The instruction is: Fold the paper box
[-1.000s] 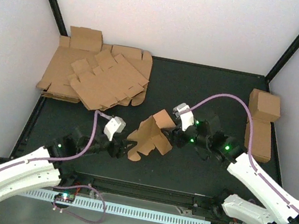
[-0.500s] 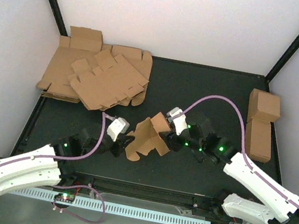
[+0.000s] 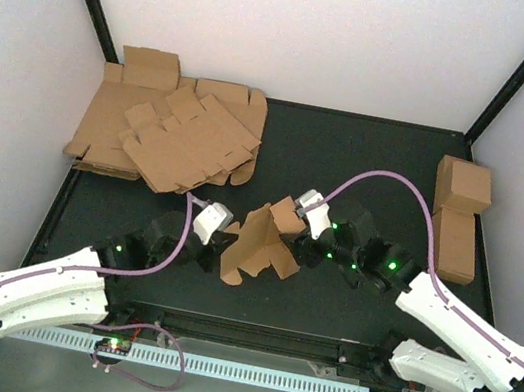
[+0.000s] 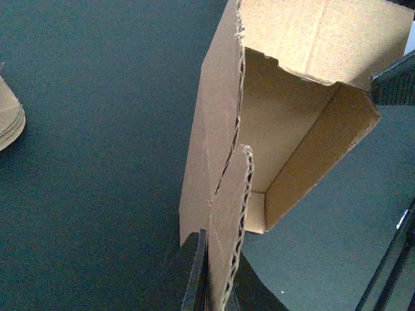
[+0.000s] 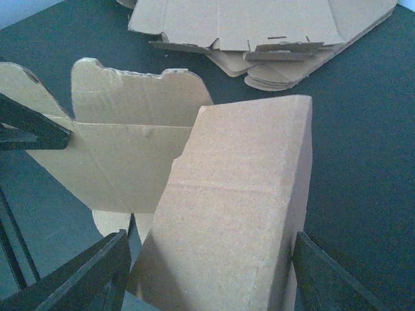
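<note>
Two grippers on paper box: left gripper pinches its 9 o'clock flap tight, right gripper straddles the 3 o'clock end, grip unclear.

Dark matte counter. In the far left corner, a loose stack of flat cardboard blanks, fanned and overlapping. Along the right edge, two closed cartons close together: far carton, near carton. Near the middle, a half-folded paper box, flaps raised; contact with the surface unclear.
</note>
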